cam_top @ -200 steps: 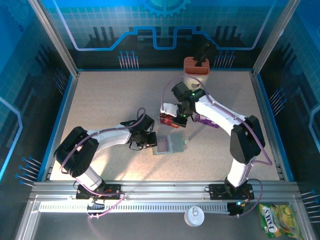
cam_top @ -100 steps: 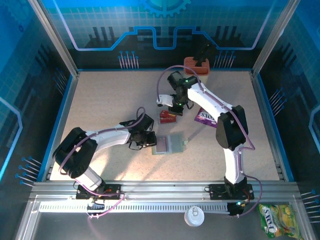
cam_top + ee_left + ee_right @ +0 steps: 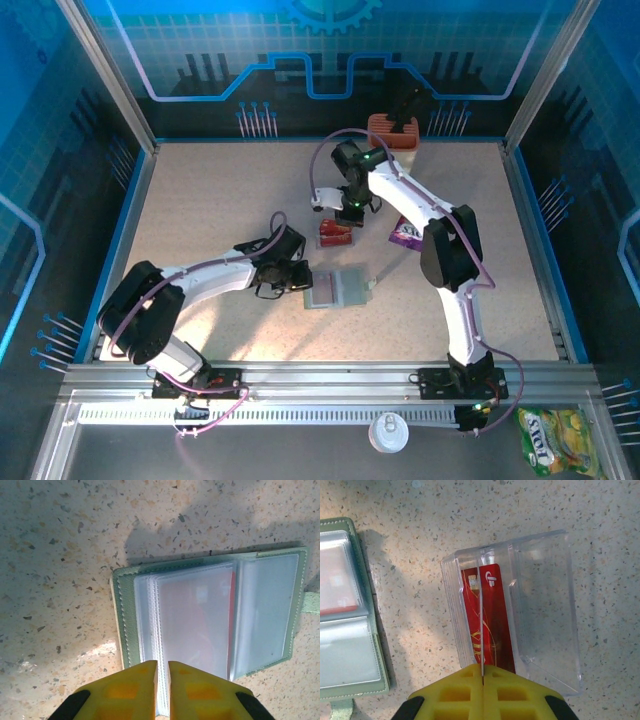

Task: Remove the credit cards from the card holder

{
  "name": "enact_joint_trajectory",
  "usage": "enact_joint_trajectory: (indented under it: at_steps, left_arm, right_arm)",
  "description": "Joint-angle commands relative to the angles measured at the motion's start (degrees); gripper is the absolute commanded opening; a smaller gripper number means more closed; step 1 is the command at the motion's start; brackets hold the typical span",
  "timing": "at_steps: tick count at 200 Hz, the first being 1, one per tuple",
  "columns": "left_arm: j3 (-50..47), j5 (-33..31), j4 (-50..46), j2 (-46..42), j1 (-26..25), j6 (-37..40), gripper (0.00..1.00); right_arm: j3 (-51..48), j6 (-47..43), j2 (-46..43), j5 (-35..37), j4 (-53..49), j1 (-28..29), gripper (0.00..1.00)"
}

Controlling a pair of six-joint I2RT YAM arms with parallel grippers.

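Note:
The card holder [image 3: 340, 287] lies open on the table, a green folder [image 3: 122, 625] with clear sleeves; one sleeve shows a reddish card [image 3: 200, 622]. My left gripper [image 3: 303, 283] is at its left edge, and its fingers [image 3: 161, 662] are slightly open around the edges of the clear sleeves. Farther back, my right gripper [image 3: 343, 212] hangs over a clear plastic box [image 3: 545, 605] that has a red credit card [image 3: 497, 625] in it. The right gripper [image 3: 482, 666] is shut on a thin card [image 3: 481, 610] seen edge-on, whose colour I cannot tell. The holder [image 3: 350, 645] lies in front of the box.
A purple snack packet [image 3: 408, 233] lies just right of the clear box [image 3: 335, 234]. A tall orange pot [image 3: 392, 130] stands at the back edge. A white lid [image 3: 388, 432] and a yellow packet [image 3: 553, 440] lie in front of the arm bases.
My right arm has moved a little toward the back and still hangs over the clear box. The left gripper has stayed at the holder's left edge.

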Motion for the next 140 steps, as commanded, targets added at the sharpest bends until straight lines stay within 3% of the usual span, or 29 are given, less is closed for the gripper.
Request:
enact_joint_trajectory:
  at_steps: [1, 13, 46, 92, 140]
  left_arm:
    - [-0.38, -1.16, -2.07, -1.51, 0.22, 0.78, 0.14]
    - [-0.26, -1.09, -2.10, -1.40, 0.23, 0.74, 0.14]
    - [0.03, -0.67, -1.87, -0.83, 0.23, 0.82, 0.15]
    - [0.43, -0.82, -1.42, 0.32, 0.29, 1.75, 0.14]
    - [-0.07, -0.46, 0.96, 0.67, 0.33, 1.91, 0.13]
  right_arm:
    - [1.68, -0.92, 1.44, 1.16, -2.87, -0.62, 0.00]
    - [1.63, -0.62, 1.61, 1.69, -3.19, -0.54, 0.00]
    - [0.75, 0.72, 0.33, 3.99, -1.87, -0.25, 0.18]
    - [-6.26, 6.53, -6.70, 6.84, 4.40, 1.56, 0.22]
    - [-17.47, 23.62, -16.10, 10.27, 14.01, 5.23, 0.26]
